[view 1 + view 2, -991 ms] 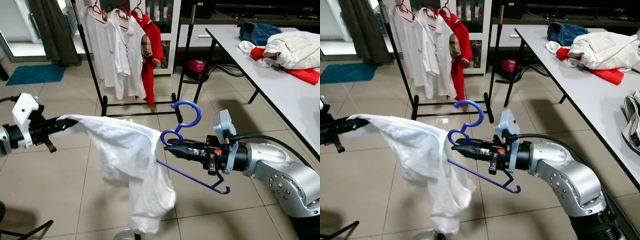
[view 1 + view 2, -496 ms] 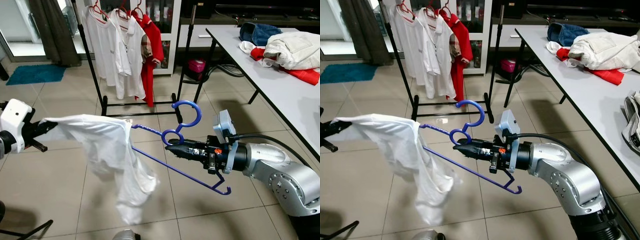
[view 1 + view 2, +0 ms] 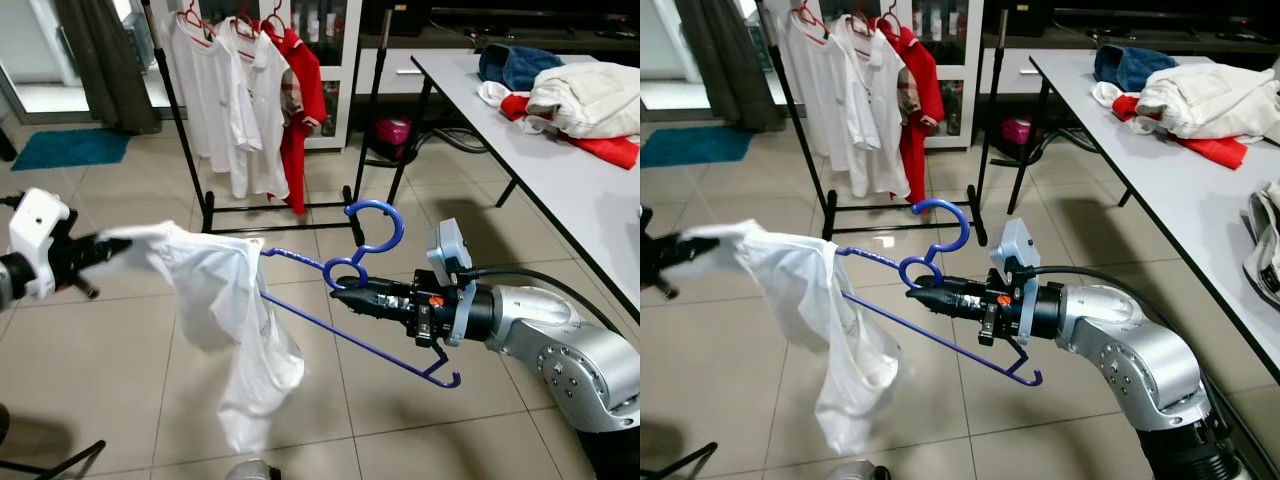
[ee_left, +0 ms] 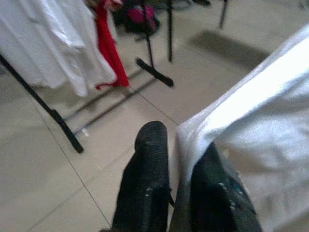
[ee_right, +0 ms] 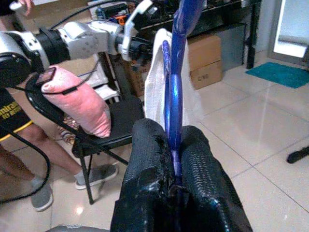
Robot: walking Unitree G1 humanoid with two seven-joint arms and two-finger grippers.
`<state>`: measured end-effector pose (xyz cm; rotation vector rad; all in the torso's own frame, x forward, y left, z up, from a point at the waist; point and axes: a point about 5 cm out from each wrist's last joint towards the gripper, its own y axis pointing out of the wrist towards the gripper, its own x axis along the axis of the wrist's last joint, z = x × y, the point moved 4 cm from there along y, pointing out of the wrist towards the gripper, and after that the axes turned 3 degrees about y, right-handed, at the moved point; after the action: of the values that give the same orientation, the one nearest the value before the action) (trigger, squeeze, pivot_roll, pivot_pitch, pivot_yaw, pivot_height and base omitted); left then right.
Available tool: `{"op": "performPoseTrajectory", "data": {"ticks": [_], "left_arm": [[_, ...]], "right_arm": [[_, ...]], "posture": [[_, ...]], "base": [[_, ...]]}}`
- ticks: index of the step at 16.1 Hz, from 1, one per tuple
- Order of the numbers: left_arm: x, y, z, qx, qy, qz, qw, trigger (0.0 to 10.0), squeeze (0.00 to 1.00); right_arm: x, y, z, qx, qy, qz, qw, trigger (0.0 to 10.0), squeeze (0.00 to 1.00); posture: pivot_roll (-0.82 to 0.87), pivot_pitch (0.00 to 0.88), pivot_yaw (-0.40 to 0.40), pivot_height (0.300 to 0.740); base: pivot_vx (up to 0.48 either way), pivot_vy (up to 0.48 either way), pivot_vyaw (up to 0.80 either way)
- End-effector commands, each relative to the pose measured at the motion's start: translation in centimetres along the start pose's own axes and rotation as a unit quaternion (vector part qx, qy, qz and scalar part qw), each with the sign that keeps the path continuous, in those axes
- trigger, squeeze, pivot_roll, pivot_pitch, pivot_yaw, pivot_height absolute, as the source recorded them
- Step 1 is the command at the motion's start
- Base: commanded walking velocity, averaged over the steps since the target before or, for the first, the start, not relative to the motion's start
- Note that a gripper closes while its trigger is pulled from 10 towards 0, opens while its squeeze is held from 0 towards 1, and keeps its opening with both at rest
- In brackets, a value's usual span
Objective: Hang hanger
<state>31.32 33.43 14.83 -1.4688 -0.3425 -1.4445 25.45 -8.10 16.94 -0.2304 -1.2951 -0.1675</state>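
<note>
My right gripper (image 3: 340, 296) is shut on the neck of a blue hanger (image 3: 345, 337), just below its hook, which points up. In the right wrist view the fingers (image 5: 149, 159) clamp the hanger (image 5: 175, 77). My left gripper (image 3: 98, 250), at the far left, is open, with the edge of a white shirt (image 3: 228, 310) over one finger. The shirt hangs down from there, and the hanger's left tip is tucked inside it. In the left wrist view the white cloth (image 4: 260, 111) lies over the right finger, with a gap to the left one.
A black clothes rack (image 3: 270, 207) stands behind, with white and red shirts (image 3: 250, 90) on hangers. A grey table (image 3: 560, 175) at the right carries heaped clothes (image 3: 585, 95). A person's legs (image 5: 29, 145) and a chair with a pink cushion (image 5: 77, 101) are behind my left arm.
The shirt has slid left along the hanger, baring the hanger's left arm up to its tip. My left gripper pulled left, then came back slightly. My right gripper stayed put.
</note>
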Motion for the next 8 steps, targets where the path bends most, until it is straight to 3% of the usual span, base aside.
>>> {"op": "performPoseTrajectory", "data": {"ticks": [1,4,5,7,8], "left_arm": [[0.3,-1.2,0.3,-0.026,0.015,0.012,0.999,10.0,1.0],[3.5,-2.8,2.3,-0.025,0.035,-0.011,0.999,10.0,1.0],[4.8,-2.8,2.6,-0.027,0.042,-0.029,0.998,10.0,1.0],[9.4,-1.9,2.4,-0.06,0.07,-0.085,0.992,10.0,1.0],[10.2,-1.6,2.2,-0.07,0.075,-0.095,0.99,10.0,1.0]], "right_arm": [[1.2,-0.3,-0.6,-0.015,-0.023,-0.015,1.0,10.0,0.0],[1.2,0.0,-0.8,-0.019,-0.029,-0.012,0.999,10.0,0.0],[1.2,0.0,-0.9,-0.019,-0.032,-0.011,0.999,10.0,0.0],[0.9,0.1,-1.1,-0.024,-0.041,0.002,0.999,10.0,0.0],[0.9,0.1,-1.1,-0.024,-0.042,0.003,0.999,10.0,0.0]], "posture": [[-0.03,0.0,0.04,0.74],[-0.04,0.0,0.05,0.74],[-0.03,0.0,0.053,0.74],[-0.03,0.0,0.053,0.74],[-0.03,0.0,0.051,0.74]], "base": [[0.0,0.0,0.0],[0.0,0.0,0.0],[0.0,0.0,0.0],[0.0,0.0,0.0],[0.0,0.0,0.0]]}}
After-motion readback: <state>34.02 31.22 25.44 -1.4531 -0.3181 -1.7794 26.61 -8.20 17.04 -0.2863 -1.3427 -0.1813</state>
